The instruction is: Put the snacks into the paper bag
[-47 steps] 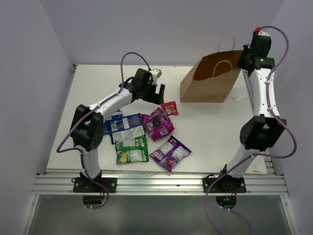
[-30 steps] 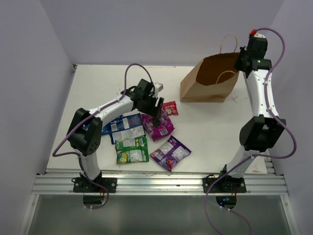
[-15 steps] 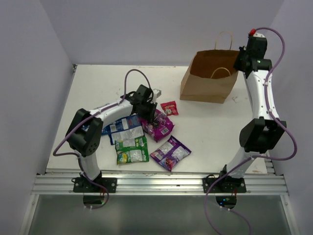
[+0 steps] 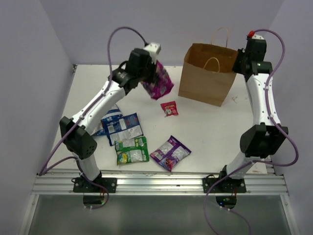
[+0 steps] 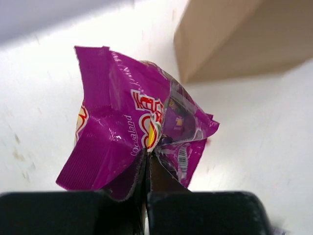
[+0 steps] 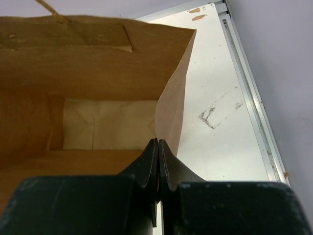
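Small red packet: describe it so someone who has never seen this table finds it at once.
Start at the brown paper bag standing far right on the table. Just off its near-left corner lies the small red packet, flat and alone. It is the only red one and the smallest, apart from the blue-white packets, green packet and purple packet nearer the arms.
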You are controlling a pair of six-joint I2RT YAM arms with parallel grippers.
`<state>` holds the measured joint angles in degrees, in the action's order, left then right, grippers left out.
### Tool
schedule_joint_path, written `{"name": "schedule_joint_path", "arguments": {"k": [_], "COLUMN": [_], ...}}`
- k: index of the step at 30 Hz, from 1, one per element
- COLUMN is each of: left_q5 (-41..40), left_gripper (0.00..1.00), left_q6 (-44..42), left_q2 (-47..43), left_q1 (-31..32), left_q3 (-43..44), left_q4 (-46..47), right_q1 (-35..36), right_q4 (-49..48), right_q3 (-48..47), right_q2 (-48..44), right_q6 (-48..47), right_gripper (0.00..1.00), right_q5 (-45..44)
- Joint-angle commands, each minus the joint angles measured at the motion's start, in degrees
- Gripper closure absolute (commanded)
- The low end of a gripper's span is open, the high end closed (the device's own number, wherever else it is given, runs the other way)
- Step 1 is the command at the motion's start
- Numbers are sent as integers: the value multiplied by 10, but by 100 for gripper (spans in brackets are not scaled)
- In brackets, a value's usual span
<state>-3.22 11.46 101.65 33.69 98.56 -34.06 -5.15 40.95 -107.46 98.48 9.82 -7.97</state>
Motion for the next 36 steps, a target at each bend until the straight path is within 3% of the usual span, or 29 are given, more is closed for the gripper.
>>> {"name": "schedule_joint_path", "arguments": {"k": [1,5,11,15,21,36], "left_q5": [-34,-14,108,198,245,233], "left_gripper": [100,100,100,100,100,100], "left_q6": [-7,2,40,60,68,139], "left_q2": [-24,17,87,123,148,176], "left_q1": [-2,-3,-3,-1,-3,-18], "left_q3": [184,322,386,378,330,360], "left_q4": [82,110,230,304,411,540], "right_q1": [5,8,8,9,12,28], "right_q4": [13,12,12,11,9,4], "right_q3": [16,25,28,34,47,52], "right_q2": [-30,-37,-43,-50,-58,-40], "right_q6": [-7,-7,-7,-7,-4,4], "right_gripper": [100,100,100,100,100,100], "right_q5": [-4,-3,-2,0,3,30]}}
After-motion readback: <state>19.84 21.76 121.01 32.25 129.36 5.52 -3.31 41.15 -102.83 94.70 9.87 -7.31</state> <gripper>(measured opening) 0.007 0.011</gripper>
